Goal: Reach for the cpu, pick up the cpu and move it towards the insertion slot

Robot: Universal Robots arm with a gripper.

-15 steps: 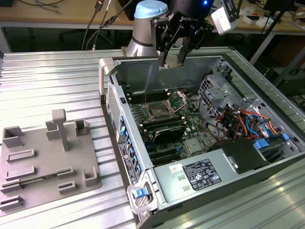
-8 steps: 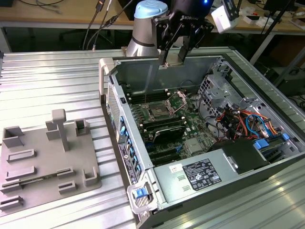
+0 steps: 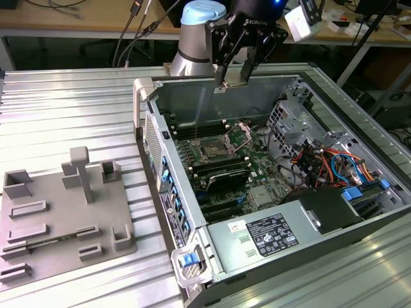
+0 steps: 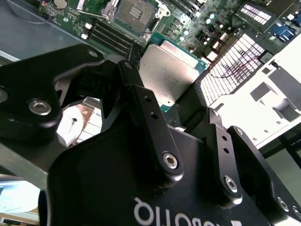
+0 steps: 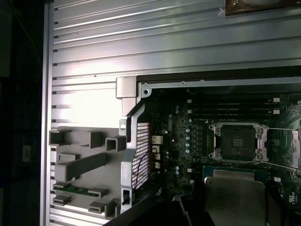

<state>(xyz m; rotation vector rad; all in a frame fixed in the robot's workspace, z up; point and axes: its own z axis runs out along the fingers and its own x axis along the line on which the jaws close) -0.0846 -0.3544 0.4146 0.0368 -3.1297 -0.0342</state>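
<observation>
My gripper (image 3: 234, 76) hangs above the far wall of the open computer case, shut on the cpu (image 3: 234, 71). In the second wrist view the cpu (image 4: 168, 75) is a flat silvery square with a green rim, clamped between the black fingers (image 4: 133, 80). In the first wrist view the cpu (image 5: 234, 190) sits at the gripper (image 5: 234, 207). The insertion slot (image 3: 211, 152) is a silver-framed socket with a dark centre on the motherboard, below and toward the exterior view's left of the gripper. It stands open and apart from the chip in both wrist views (image 4: 135, 14) (image 5: 238, 141).
The case's metal walls (image 3: 192, 96) ring the motherboard. A power supply (image 3: 270, 234) fills the near end, and coloured cables (image 3: 321, 163) and a drive cage (image 3: 302, 119) sit on the exterior view's right. A grey plastic fixture tray (image 3: 38, 237) lies on the ribbed table (image 3: 64, 109).
</observation>
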